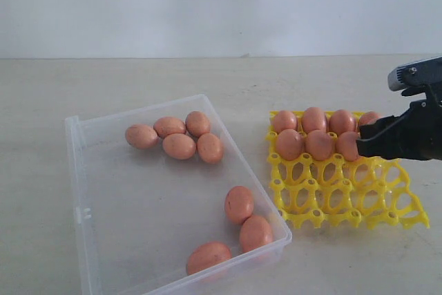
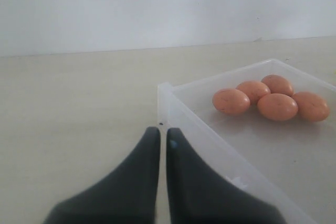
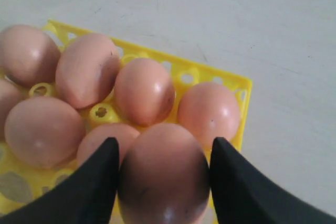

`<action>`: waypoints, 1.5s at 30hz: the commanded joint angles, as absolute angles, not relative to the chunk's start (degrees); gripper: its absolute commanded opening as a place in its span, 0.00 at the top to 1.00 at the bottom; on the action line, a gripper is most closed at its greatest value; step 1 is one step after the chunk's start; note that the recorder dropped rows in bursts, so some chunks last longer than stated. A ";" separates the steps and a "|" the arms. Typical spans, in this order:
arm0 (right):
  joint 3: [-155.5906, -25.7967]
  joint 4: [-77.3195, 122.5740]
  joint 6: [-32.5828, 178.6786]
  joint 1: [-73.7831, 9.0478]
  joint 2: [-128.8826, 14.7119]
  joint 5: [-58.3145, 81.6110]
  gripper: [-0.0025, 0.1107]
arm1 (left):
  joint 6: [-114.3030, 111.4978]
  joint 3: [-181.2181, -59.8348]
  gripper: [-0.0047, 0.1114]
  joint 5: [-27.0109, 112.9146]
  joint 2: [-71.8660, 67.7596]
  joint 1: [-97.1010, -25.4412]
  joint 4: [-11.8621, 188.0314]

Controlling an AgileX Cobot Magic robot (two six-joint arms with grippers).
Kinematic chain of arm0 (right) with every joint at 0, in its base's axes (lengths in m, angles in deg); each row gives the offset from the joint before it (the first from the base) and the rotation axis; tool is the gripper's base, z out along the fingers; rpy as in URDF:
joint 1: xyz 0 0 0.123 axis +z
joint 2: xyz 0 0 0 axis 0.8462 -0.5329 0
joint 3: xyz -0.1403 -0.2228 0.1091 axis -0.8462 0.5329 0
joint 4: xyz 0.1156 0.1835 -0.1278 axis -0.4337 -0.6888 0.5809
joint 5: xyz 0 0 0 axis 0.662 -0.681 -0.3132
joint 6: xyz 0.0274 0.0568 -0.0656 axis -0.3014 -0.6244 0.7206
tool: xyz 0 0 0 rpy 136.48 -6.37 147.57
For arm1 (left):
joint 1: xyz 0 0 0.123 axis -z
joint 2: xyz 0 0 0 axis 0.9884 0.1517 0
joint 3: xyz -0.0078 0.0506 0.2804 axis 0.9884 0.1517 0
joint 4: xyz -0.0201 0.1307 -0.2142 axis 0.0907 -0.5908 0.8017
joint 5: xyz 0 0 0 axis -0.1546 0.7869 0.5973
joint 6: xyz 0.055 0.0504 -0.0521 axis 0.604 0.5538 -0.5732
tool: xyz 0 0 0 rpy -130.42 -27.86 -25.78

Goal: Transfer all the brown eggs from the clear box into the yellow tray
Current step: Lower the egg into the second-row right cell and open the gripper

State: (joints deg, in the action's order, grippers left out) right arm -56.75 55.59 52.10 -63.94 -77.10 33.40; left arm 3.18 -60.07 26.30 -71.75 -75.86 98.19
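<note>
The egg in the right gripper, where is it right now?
Right side of the exterior view: the egg is between the right gripper's fingers at the yellow tray's second row, beside three seated eggs, the back row just behind.

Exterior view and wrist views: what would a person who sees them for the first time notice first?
The bright yellow tray on the right of the exterior view, with brown eggs in its two far rows, draws the eye first. There the right gripper is closed on a brown egg. In the clear box on the left, five eggs lie in a far cluster and three near its near right corner.
</note>
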 commanded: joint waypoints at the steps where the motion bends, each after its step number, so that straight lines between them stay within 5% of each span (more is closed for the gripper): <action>1: -57.13 52.59 57.53 -64.15 -77.88 35.76 0.98 | 3.21 -59.83 0.92 26.71 -71.87 -75.55 98.08; 19: -57.17 43.68 71.88 -64.15 -82.61 39.81 0.98 | 3.21 -59.83 0.92 26.71 -71.87 -75.55 98.08; 30: -57.17 43.68 71.60 -64.15 -82.61 40.85 0.62 | 3.21 -59.83 0.92 26.71 -71.87 -75.55 98.08; 45: -57.17 43.68 70.33 -64.15 -82.61 39.42 0.61 | 3.21 -59.83 0.92 26.71 -71.87 -75.55 98.08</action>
